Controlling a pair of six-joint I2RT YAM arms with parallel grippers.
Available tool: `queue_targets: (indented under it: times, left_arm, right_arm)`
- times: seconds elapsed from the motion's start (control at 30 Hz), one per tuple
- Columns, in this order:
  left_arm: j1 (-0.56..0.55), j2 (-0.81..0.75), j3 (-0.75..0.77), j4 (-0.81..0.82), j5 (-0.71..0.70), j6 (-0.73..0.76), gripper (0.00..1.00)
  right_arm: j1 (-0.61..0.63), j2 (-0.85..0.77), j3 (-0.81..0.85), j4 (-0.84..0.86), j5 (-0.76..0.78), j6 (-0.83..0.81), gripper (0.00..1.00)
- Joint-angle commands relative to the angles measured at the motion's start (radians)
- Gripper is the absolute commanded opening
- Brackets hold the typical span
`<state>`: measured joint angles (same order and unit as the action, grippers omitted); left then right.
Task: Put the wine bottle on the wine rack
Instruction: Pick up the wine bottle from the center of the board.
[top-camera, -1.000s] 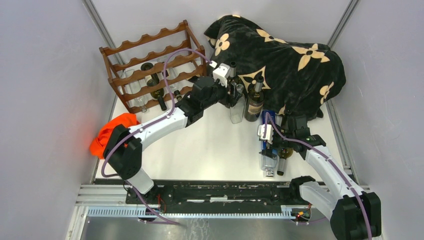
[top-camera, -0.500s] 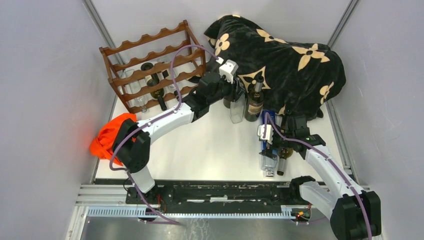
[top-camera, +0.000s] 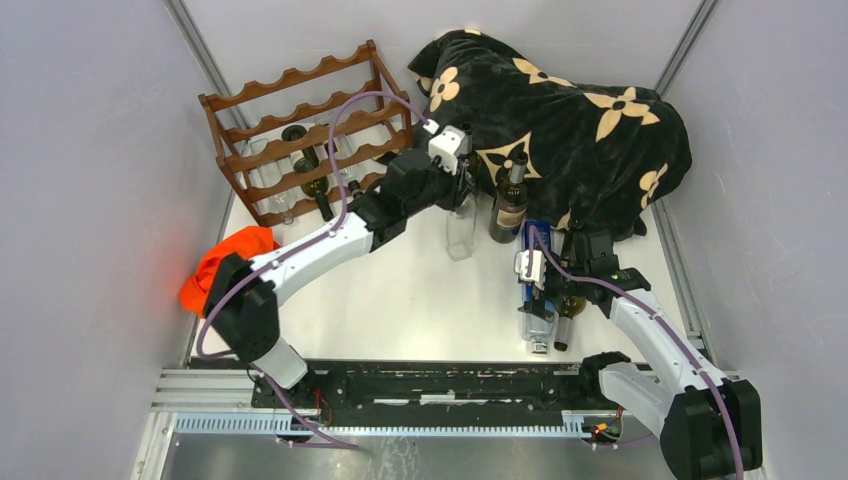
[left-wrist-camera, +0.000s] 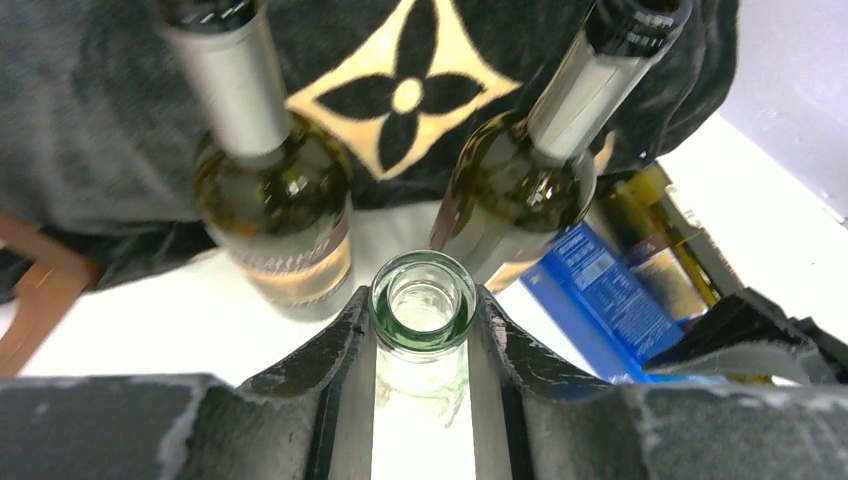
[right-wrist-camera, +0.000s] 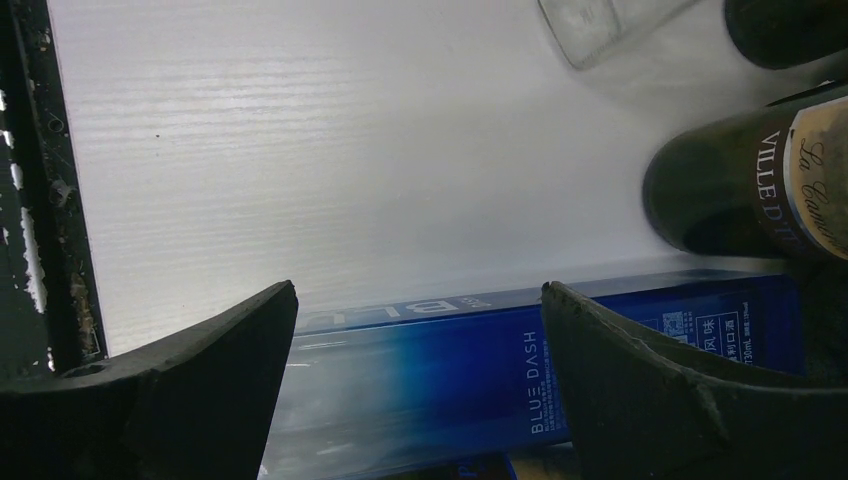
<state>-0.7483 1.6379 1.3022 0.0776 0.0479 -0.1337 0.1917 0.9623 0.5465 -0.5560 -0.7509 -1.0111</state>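
Left claw (left-wrist-camera: 422, 305) pinched shut on the neck of the clear glass wine bottle (top-camera: 459, 230), mid-frame on the white worktop (top-camera: 420, 300). It's right of the dark reddish-brown wooden wine rack (top-camera: 300, 130) at upper left. Right claw (right-wrist-camera: 418, 295) spread wide above the lying blue bottle (right-wrist-camera: 450, 370).

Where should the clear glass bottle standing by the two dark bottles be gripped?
Its neck, just under the flared lip, from the near side: the clear bottle stands upright, the lip should stop slipping, and dark bottles crowd the far side. The left claw sits there.
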Motion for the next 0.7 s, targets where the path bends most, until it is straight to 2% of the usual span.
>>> queue_targets:
  times: [0.0, 0.17, 0.37, 0.5, 0.67]
  left_arm:
    - [0.001, -0.176, -0.034, -0.035, -0.071, 0.061, 0.02]
    - [0.003, -0.311, -0.129, -0.124, -0.006, -0.061, 0.02]
    - [0.003, -0.529, -0.368, -0.019, 0.068, -0.258, 0.02]
    - [0.001, -0.656, -0.469, 0.027, 0.103, -0.367, 0.02]
    - [0.001, -0.729, -0.551, 0.124, 0.123, -0.458, 0.02]
  right_arm:
    - [-0.001, -0.001, 0.018, -0.011, -0.061, -0.016, 0.98]
    - [0.002, -0.005, 0.02, -0.034, -0.158, -0.05, 0.98]
    - [0.016, -0.016, 0.037, -0.042, -0.261, -0.092, 0.98]
    - [0.054, -0.019, 0.075, -0.028, -0.303, -0.097, 0.98]
    - [0.191, 0.02, 0.101, 0.107, -0.297, 0.069, 0.98]
